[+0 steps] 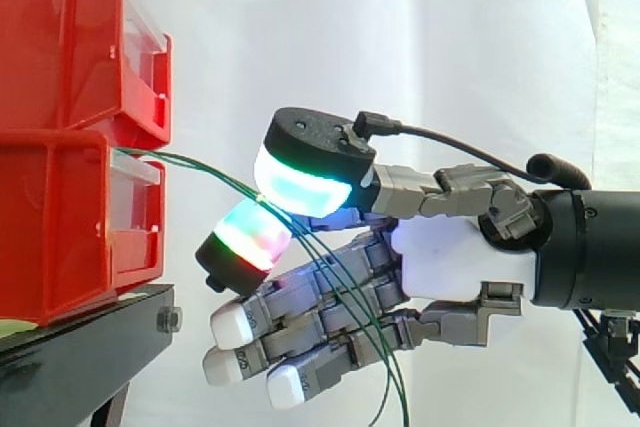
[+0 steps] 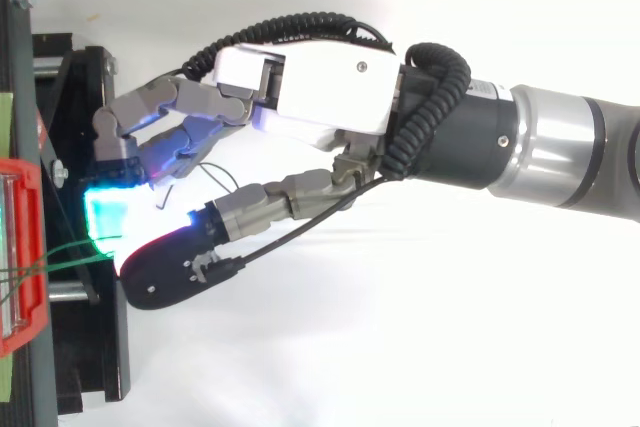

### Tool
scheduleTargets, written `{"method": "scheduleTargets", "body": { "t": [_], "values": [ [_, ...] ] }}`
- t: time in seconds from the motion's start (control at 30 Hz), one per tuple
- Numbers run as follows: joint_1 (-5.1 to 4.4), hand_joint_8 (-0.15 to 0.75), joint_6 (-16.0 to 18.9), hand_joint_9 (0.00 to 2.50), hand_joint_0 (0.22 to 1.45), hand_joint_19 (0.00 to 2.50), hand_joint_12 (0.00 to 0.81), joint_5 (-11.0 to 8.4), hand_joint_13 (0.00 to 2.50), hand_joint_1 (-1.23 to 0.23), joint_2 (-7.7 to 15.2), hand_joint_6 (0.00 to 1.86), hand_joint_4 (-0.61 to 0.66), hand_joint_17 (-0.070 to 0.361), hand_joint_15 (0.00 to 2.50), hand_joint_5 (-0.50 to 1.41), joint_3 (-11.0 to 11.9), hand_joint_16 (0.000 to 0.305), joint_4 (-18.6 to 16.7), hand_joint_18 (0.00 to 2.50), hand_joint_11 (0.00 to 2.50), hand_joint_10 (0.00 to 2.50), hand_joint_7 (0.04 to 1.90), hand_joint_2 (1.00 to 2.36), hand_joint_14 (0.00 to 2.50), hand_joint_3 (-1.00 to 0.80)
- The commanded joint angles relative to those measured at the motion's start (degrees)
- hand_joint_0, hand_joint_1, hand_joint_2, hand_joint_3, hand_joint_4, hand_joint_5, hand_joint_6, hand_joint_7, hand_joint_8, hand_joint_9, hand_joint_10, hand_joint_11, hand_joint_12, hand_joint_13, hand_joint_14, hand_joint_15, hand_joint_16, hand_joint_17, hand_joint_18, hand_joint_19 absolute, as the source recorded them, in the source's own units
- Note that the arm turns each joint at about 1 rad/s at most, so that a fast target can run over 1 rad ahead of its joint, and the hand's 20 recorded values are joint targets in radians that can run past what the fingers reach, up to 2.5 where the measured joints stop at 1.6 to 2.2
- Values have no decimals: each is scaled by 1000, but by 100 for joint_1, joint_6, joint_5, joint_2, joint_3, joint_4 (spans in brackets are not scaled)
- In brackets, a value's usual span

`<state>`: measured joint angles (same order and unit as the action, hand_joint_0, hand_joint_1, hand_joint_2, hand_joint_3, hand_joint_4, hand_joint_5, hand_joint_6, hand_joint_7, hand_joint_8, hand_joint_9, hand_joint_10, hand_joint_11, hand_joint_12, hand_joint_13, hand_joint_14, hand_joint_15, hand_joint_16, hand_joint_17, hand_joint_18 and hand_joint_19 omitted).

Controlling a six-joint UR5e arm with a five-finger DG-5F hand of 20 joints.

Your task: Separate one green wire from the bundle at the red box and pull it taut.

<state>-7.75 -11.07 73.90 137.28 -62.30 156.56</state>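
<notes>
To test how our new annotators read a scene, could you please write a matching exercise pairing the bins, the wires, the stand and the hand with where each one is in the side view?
Things:
1. red bins
2. green wires
3. black stand
4. hand

Places or states:
A. underneath the bins, at the lower left
B. stacked one on the other at the left edge
C. comes in from the right, pinching the wires
D. run from the lower bin to the hand, then hang down

Pairs: 1-B, 2-D, 3-A, 4-C
</notes>
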Motion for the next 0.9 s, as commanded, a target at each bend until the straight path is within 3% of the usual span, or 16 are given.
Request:
{"method": "scheduleTargets", "body": {
  "t": [0.0,0.17,0.4,0.57,0.67,0.87],
  "values": [
    [-7,321,0,733,580,360,364,-16,692,-670,0,800,230,132,206,-177,-1,59,32,758,408,13,1180,1019,7,-266],
    [-16,318,0,720,586,356,364,-24,689,-697,9,807,228,132,204,-185,-1,59,32,755,413,11,1159,1021,7,-247],
    [-33,328,0,789,584,409,362,-33,708,-498,0,777,215,129,220,-154,-1,57,68,756,393,11,1182,1019,7,-289],
    [-42,328,0,811,577,424,368,-42,730,-452,0,750,217,130,227,-143,-10,58,76,769,406,11,1203,1013,9,-358],
    [-51,344,0,820,517,405,381,-42,746,-538,9,727,218,137,224,-142,-10,61,85,795,402,11,1245,1000,7,-497],
    [-68,325,0,786,546,374,369,-51,732,-756,0,746,213,133,224,-170,-10,59,85,789,446,12,1225,1000,8,-500]
  ]
}}
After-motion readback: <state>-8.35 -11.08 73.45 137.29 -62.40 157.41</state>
